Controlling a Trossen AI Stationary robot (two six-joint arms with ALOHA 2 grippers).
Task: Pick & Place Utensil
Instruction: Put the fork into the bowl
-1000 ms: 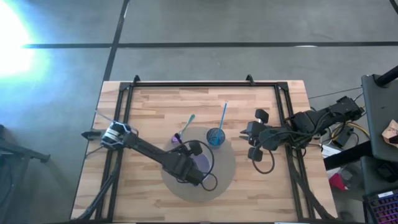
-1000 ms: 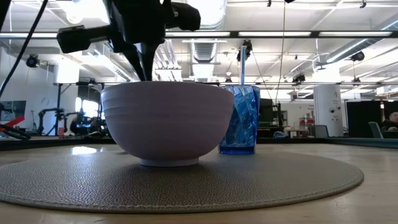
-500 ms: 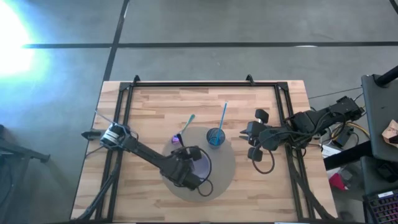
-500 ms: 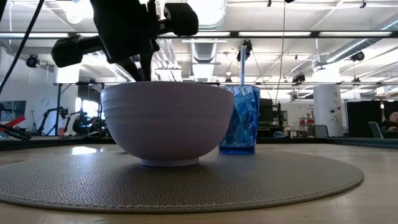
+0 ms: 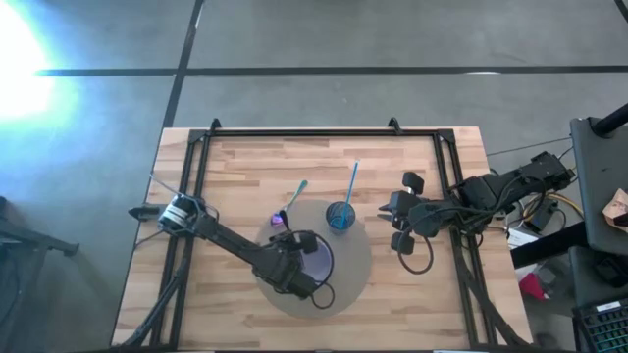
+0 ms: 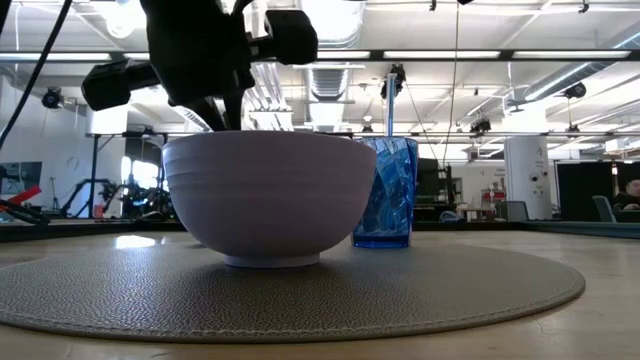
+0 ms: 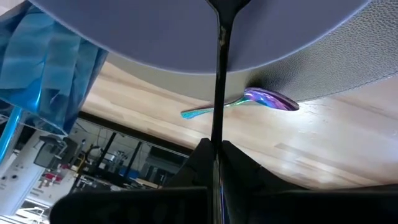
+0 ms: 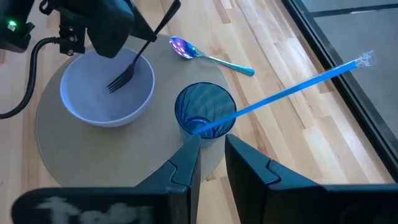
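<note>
Wooden table (image 5: 245, 167), seen from above: round mat (image 5: 358, 270) carries bowl (image 5: 319, 260) and blue cup (image 5: 340, 216), straw leaning toward 12 o'clock. Left gripper (image 5: 299, 243) over the bowl.

Right wrist view: black fork (image 8: 134, 59) pinched in the left gripper, long axis slanted, tines down in the bowl. Spoon (image 8: 208, 55) lies on the wood.

Right gripper (image 5: 385, 222) at 3 o'clock, fingers slightly parted, holding nothing.
</note>
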